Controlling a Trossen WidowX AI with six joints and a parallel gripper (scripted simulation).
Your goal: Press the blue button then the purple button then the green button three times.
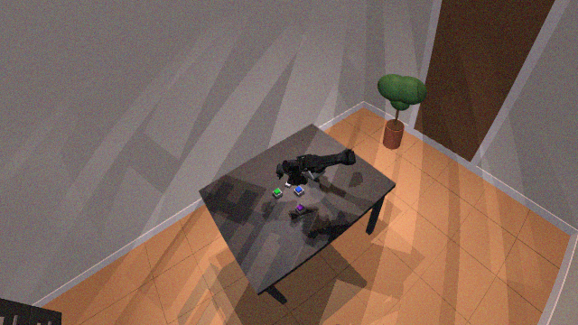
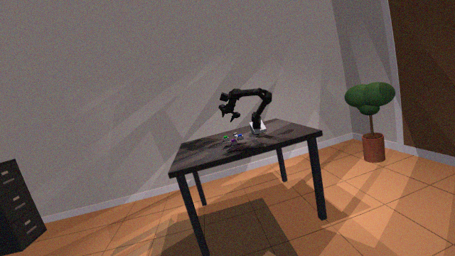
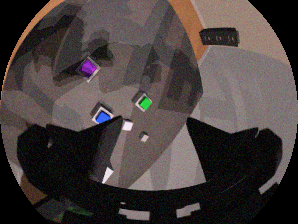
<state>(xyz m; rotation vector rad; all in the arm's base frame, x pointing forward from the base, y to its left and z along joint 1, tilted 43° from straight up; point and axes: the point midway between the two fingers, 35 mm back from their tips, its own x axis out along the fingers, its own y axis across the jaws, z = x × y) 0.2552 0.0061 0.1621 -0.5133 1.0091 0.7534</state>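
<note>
Above the dark table (image 2: 284,133), the arm rises from its base, bends at the elbow and reaches forward, with the gripper (image 2: 229,114) pointing down, high over the buttons. Its jaws stand wide and hold nothing. The blue button (image 1: 298,190), green button (image 1: 277,192) and purple button (image 1: 299,208) sit near each other on the table before the base. They look square; no long axis can be told.

Top and exterior views share the table (image 1: 253,253); wrist looks down.
</note>
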